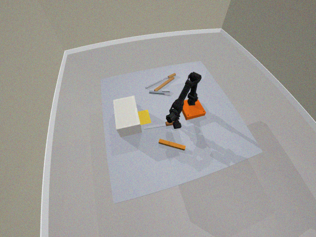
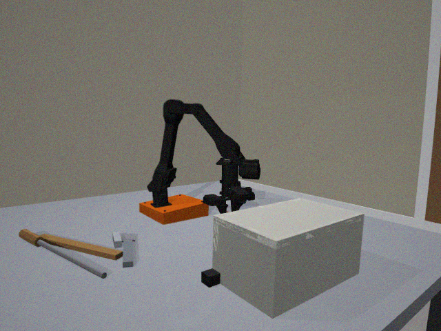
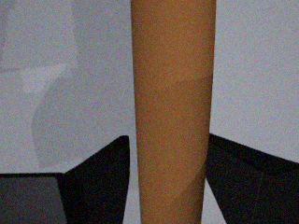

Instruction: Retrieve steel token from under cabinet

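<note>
The white cabinet stands on the table, with the yellow marked area in front of it. The token is not visible in any view. A tool with a wooden handle and a thin grey rod lies low at the table, its rod pointing toward the cabinet's near front corner, beside the marked area. My gripper is slightly open, its fingers on either side of the handle. The wrist view shows a narrow gap at the left finger; contact at the right is unclear.
An orange-brown bar lies near the tool. Another handled rod, a wooden stick and grey metal pieces lie together farther off. A black cube is beside the cabinet.
</note>
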Controlling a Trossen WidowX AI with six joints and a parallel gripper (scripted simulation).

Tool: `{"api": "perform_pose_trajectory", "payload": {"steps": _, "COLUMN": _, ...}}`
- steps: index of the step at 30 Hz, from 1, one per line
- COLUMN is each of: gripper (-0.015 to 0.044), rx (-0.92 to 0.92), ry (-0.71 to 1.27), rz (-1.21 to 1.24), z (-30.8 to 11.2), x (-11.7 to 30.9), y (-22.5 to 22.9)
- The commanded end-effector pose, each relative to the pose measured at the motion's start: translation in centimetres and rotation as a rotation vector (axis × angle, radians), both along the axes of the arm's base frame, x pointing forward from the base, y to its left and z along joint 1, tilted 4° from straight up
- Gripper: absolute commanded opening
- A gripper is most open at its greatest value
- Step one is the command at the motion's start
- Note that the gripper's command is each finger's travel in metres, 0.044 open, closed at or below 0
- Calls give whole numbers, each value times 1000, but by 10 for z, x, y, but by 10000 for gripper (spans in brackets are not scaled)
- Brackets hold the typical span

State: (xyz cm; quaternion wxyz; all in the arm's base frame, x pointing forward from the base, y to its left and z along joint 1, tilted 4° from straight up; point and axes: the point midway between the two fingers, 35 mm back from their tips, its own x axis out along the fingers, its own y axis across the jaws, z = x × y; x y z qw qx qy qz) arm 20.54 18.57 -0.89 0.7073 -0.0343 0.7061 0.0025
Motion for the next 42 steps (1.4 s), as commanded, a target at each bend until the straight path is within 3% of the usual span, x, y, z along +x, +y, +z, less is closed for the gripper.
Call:
{"api": "perform_pose_trajectory", "payload": {"steps": 1, "gripper": 131, "rx": 0, "ry": 0, "rz": 0, "z": 0, "x": 0, "y": 0}}
{"api": "perform_pose_trajectory", "payload": {"steps": 6, "gripper": 98, "rx": 0, "ry": 0, "rz": 0, "z": 0, "x": 0, "y": 0}}
{"api": "perform_pose_trajectory", "payload": {"steps": 10, "gripper": 0, "rx": 0, "ry": 0, "rz": 0, "z": 0, "x": 0, "y": 0}}
{"api": "perform_pose_trajectory", "payload": {"steps": 42, "gripper": 0, "rx": -3, "ry": -1, "rz": -50, "z": 0, "x": 40, "y": -1}}
